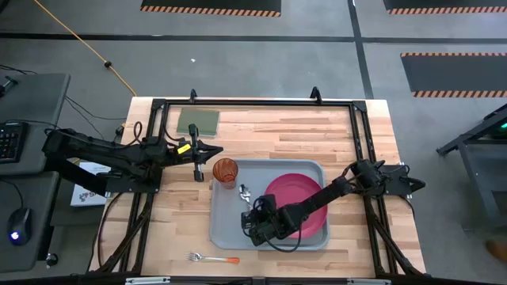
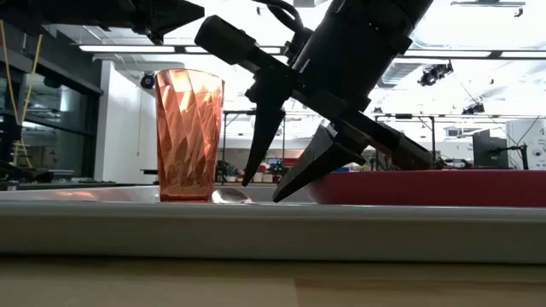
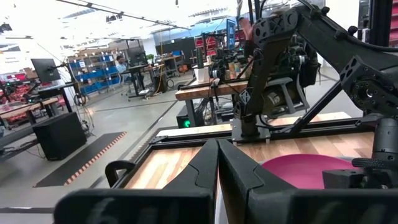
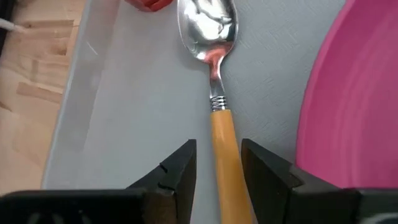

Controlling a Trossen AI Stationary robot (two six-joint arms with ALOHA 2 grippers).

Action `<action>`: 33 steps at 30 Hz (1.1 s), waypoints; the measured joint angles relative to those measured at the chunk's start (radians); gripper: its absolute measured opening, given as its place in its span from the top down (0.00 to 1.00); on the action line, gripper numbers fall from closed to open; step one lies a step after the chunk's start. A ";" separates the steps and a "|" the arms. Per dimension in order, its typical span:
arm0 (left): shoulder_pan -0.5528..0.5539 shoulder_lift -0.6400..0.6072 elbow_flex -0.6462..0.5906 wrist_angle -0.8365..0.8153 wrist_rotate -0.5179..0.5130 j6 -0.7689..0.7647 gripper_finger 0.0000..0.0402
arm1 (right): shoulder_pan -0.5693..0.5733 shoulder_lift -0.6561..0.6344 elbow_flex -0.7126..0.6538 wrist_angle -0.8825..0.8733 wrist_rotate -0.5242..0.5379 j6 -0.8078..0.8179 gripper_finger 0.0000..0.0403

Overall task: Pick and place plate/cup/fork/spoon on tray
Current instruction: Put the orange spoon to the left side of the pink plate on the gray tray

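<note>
High view: the grey-blue tray point(image 1: 222, 229) lies in the middle of the wooden table point(image 1: 372, 142) and holds three things. The magenta plate point(image 1: 295, 190) fills its right half, the orange cup point(image 1: 226, 170) stands upright in its far left corner, and the spoon point(image 1: 245, 192) lies between them on the tray floor. The spoon's long axis runs roughly along the tray's short side, its silver bowl pointing toward the cup and its orange handle pointing toward the table's near edge. In the right wrist view the bowl lies just beside the cup's base, and the handle passes between the two dark fingers of the right gripper point(image 4: 218, 163), which straddle it with narrow gaps on both sides, parted rather than clamped. The fork point(image 1: 212, 258) lies outside the tray, on the bare wood near the table's front edge, its long axis along that edge, tines to the left and red-orange handle to the right. The left gripper point(image 1: 198, 172) hangs just left of the cup with its jaws closed together. A green pad point(image 1: 197, 121) lies at the table's far left.
</note>
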 joint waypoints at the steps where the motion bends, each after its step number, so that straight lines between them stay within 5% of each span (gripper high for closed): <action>1: 0.000 0.000 0.000 0.000 0.000 0.000 0.99 | 0.000 0.000 0.000 0.000 0.000 -0.012 0.71; 9: 0.000 0.000 0.000 0.000 0.000 0.000 0.99 | 0.002 0.000 0.000 0.007 -0.002 -0.100 0.98; 20: 0.000 0.000 0.000 0.000 0.000 0.000 0.99 | -0.009 0.000 0.067 0.041 0.001 -0.487 1.00; 25: -0.001 0.000 0.000 0.000 0.000 -0.001 0.99 | -0.004 -0.001 0.161 -0.099 -0.022 -0.858 1.00; 33: -0.001 0.000 0.000 0.001 0.000 -0.001 0.99 | 0.028 0.011 0.169 -0.240 -0.094 -1.133 1.00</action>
